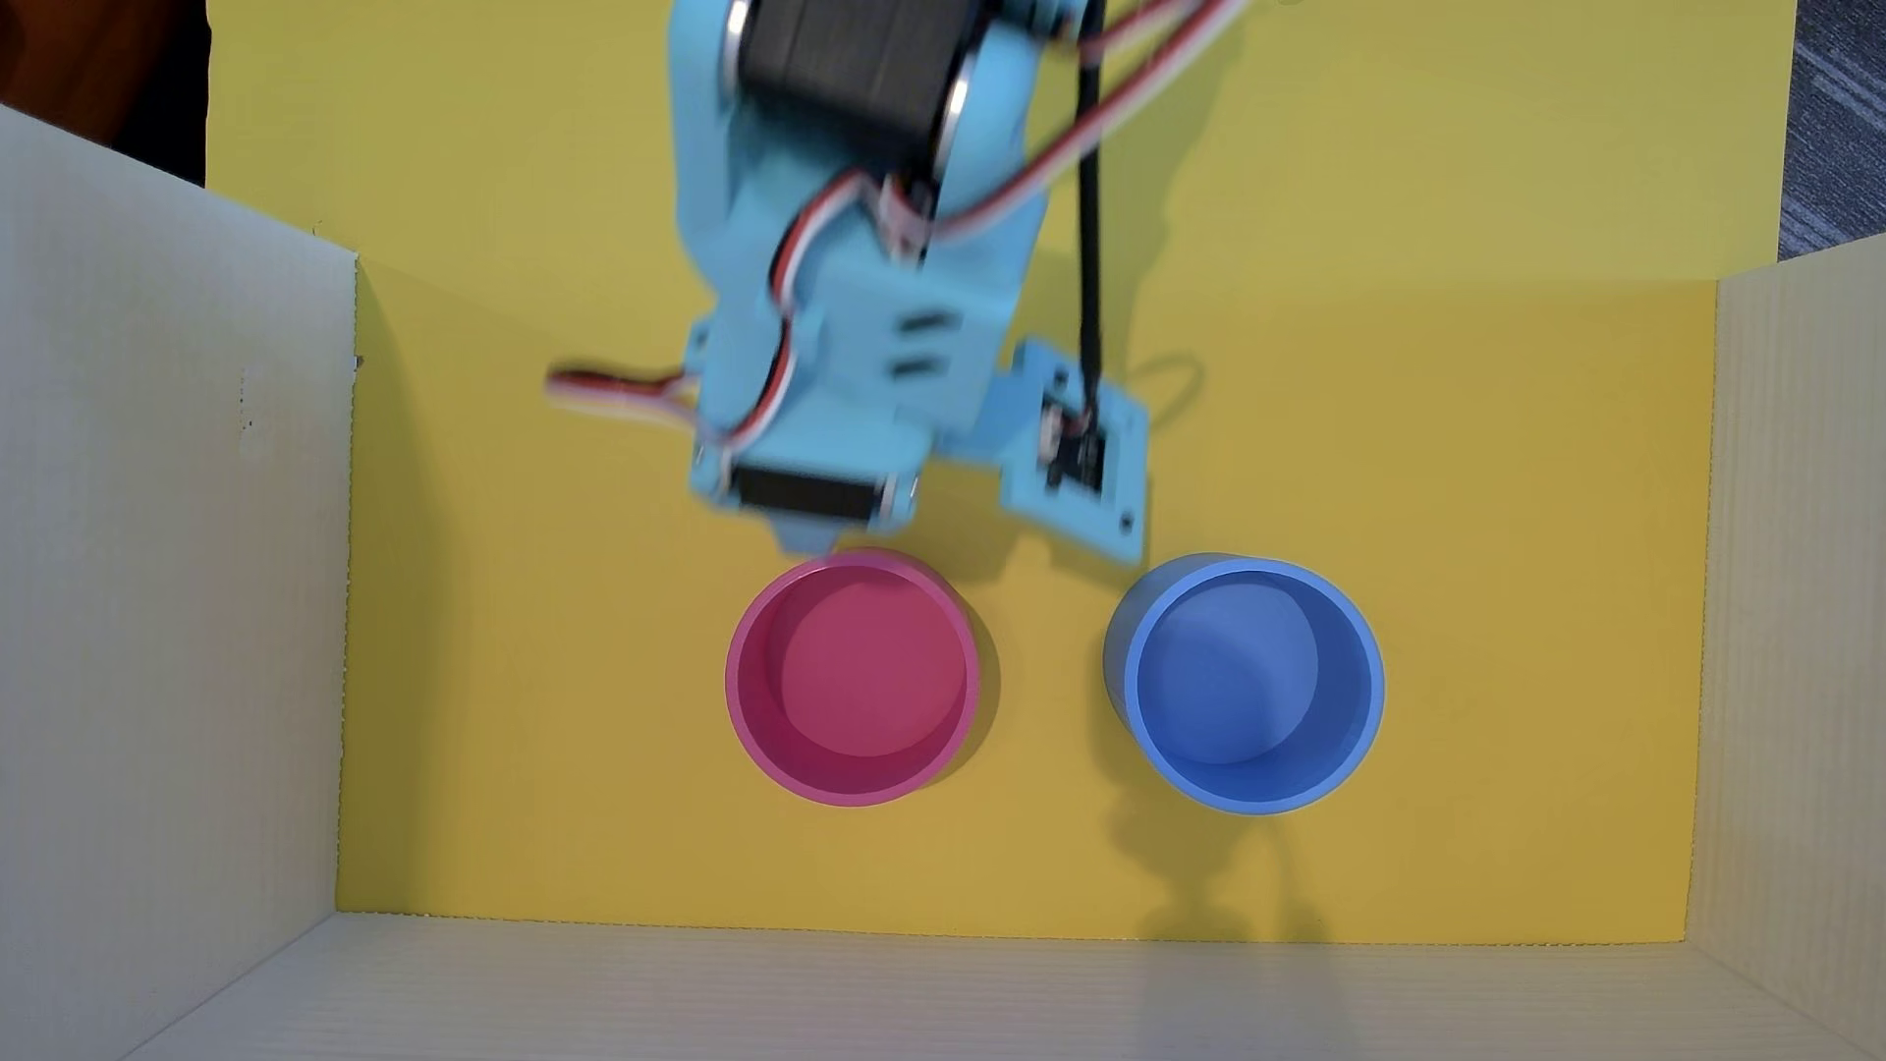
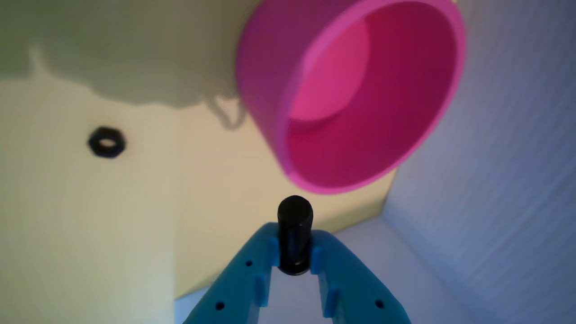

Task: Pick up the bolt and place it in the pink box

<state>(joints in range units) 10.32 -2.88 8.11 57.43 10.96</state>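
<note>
My light-blue gripper (image 2: 293,256) is shut on the black bolt (image 2: 294,229), which sticks out past the fingertips in the wrist view. The pink box (image 2: 360,94) is close ahead of the bolt, its open mouth facing the camera and nothing visible inside it. In the overhead view the pink box (image 1: 853,678) stands upright mid-floor, and the arm hangs just above its upper rim. Only the gripper's tip (image 1: 811,536) peeks out under the arm; the bolt is hidden there.
A blue round container (image 1: 1247,684) stands to the right of the pink box in the overhead view. A dark hex nut (image 2: 107,142) lies on the yellow floor (image 1: 510,663). White corrugated walls (image 1: 163,612) enclose the floor on the left, right and bottom.
</note>
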